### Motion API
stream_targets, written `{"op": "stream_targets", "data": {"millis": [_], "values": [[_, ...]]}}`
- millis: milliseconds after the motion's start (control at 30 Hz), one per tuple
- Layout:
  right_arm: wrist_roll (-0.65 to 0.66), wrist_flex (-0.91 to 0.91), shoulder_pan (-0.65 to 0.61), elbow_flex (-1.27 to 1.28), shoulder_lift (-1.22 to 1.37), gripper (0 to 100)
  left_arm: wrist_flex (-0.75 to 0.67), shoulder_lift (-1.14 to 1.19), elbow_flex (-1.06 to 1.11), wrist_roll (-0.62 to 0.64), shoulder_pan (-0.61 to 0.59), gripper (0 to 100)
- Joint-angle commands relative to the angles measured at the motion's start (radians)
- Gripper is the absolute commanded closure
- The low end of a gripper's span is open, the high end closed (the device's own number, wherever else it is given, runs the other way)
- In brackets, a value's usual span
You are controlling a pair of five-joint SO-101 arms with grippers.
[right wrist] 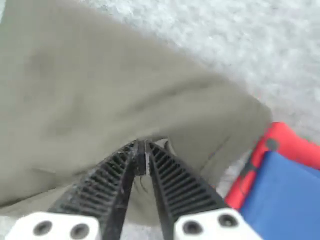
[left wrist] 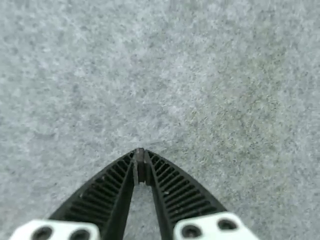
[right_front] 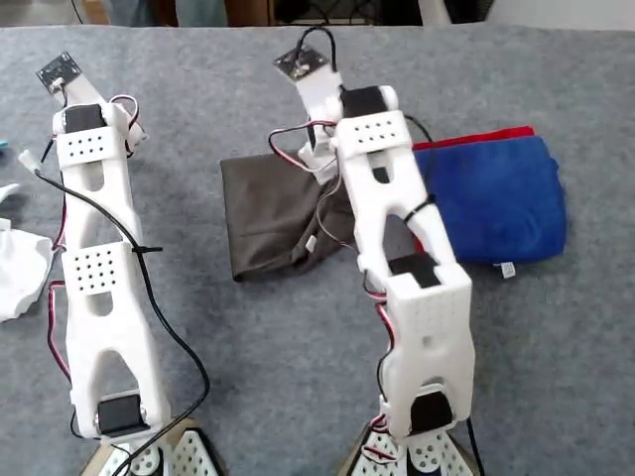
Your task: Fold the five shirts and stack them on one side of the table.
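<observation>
A folded brown shirt [right_front: 263,213] lies at the table's middle, with a rumpled edge and a tag beside the right arm [right_front: 397,208]. In the right wrist view my right gripper [right wrist: 141,155] is shut with its tips pinching a crease of the brown shirt [right wrist: 90,95]. A folded blue shirt [right_front: 496,193] lies on a red shirt [right_front: 476,137] to the right of the brown one; blue shirt [right wrist: 285,200] and red shirt [right wrist: 250,175] are close to the gripper. A white shirt [right_front: 20,268] lies crumpled at the left edge. My left gripper [left wrist: 140,165] hangs shut over bare carpet.
The table is covered in grey carpet [right_front: 278,367]. The left arm [right_front: 94,268] stretches along the left side, with its cables trailing toward the front. The table's far edge [right_front: 198,28] runs along the back.
</observation>
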Motion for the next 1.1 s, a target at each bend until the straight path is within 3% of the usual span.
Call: {"op": "stream_targets", "data": {"millis": [0,367,500,733,933,1067], "values": [[0.005,-0.008,0.002,-0.001,0.027,98.4,-0.023,-0.023,-0.030,-0.009,0.012,97],[0.000,0.358,0.094,-0.067,0.044,98.4,-0.025,-0.021,-0.030,-0.009,0.012,97],[0.005,0.353,0.176,0.051,-0.099,98.4,-0.025,-0.021,-0.030,-0.009,0.012,97],[0.002,0.282,0.180,0.226,-0.349,98.4,-0.026,-0.021,-0.030,-0.009,0.013,97],[-0.025,0.025,0.069,0.265,-0.323,98.4,-0.026,-0.021,-0.030,-0.009,0.015,97],[-0.031,-0.026,0.057,0.323,-0.219,98.4,-0.026,-0.021,-0.030,-0.009,0.015,97]]}}
